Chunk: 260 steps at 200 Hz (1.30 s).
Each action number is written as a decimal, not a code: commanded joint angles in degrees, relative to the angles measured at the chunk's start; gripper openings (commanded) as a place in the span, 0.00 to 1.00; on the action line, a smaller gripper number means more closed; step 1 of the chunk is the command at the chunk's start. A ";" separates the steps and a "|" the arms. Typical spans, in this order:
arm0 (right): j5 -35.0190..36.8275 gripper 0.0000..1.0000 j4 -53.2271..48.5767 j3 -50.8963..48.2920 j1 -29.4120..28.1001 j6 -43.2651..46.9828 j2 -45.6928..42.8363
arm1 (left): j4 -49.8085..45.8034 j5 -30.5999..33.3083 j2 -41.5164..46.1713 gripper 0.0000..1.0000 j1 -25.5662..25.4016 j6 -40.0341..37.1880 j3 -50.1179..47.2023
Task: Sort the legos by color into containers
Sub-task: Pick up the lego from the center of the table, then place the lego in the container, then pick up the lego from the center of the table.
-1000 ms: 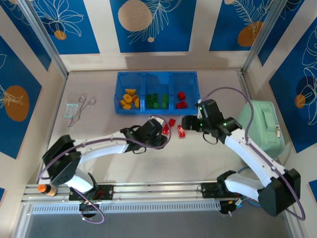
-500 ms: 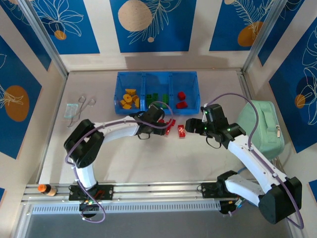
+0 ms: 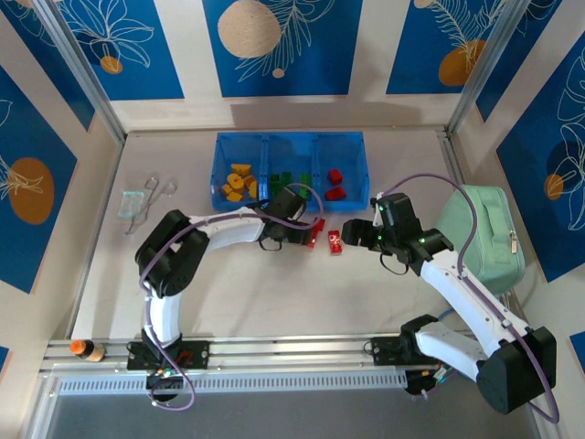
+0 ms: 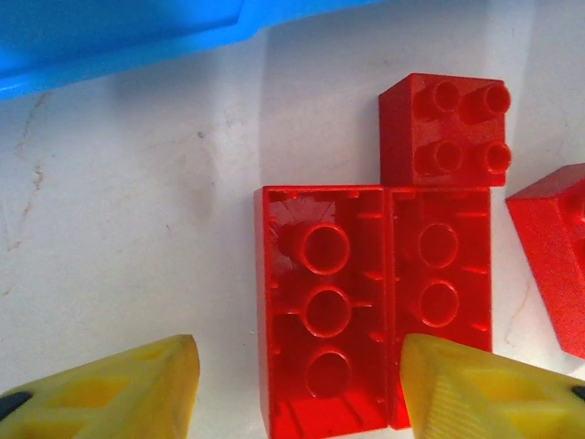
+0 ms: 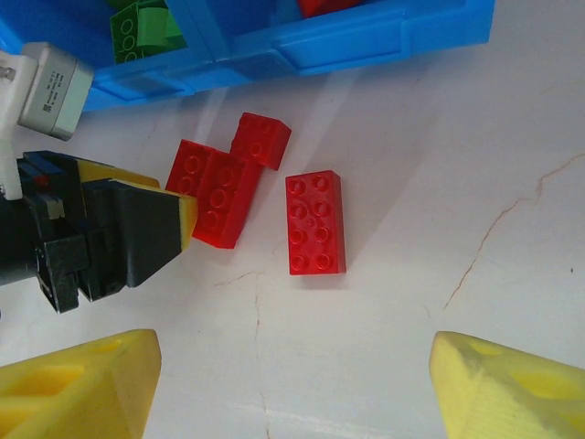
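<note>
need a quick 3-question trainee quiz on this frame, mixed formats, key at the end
1. True or false: the studs-up red brick lies inside the tray.
2. Seen from above, which tray compartment holds the sorted red legos? A left, B middle, C right.
3. Fill in the colour: the hollow-side-up brick between the fingers of the left gripper is ___.
Key: 1 false; 2 C; 3 red.

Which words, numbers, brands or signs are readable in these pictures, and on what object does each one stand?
No text can be read.
Grey box at the left edge of the right wrist view: it may carry print, but it is too blurred to read.
Studs of the red brick: too small to show any lettering.
</note>
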<state>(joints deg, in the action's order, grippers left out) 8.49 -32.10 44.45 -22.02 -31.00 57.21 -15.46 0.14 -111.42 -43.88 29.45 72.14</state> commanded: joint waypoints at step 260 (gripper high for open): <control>2.65 0.65 6.62 11.10 -4.48 1.89 38.49 | -20.05 -1.62 -11.56 0.28 0.94 -9.05 44.21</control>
<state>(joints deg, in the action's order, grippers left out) 7.27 -23.59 52.75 -24.62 -30.22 92.16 -28.88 0.05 -116.51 -43.59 23.11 108.40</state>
